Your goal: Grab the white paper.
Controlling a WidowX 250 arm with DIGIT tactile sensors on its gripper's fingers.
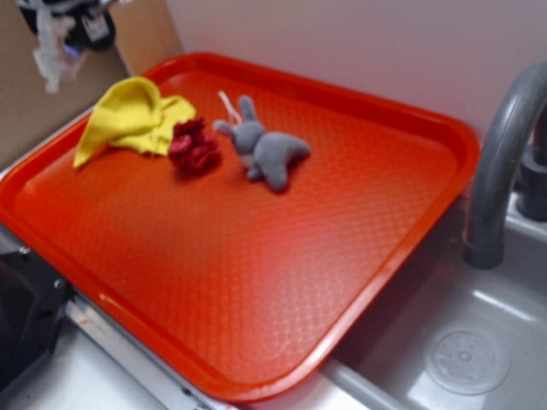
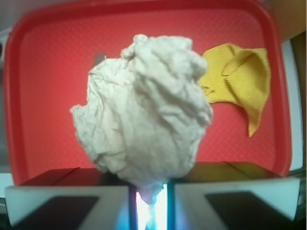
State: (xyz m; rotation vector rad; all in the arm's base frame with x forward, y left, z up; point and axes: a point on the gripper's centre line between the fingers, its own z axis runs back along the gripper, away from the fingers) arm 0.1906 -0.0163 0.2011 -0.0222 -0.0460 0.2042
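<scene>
The white paper [image 2: 144, 110], a crumpled lumpy wad, fills the middle of the wrist view and hangs pinched between my fingers. My gripper [image 2: 149, 191] is shut on its lower end, well above the red tray [image 2: 43, 57]. In the exterior view the gripper [image 1: 61, 38] is at the top left corner, lifted off the tray, with the white paper [image 1: 51, 55] dangling from it.
On the red tray [image 1: 256, 282] lie a yellow cloth [image 1: 132, 115], a dark red wad [image 1: 193, 147] and a grey plush bunny [image 1: 267, 152]. A grey tap [image 1: 500, 162] and a sink [image 1: 466, 359] stand to the right of the tray.
</scene>
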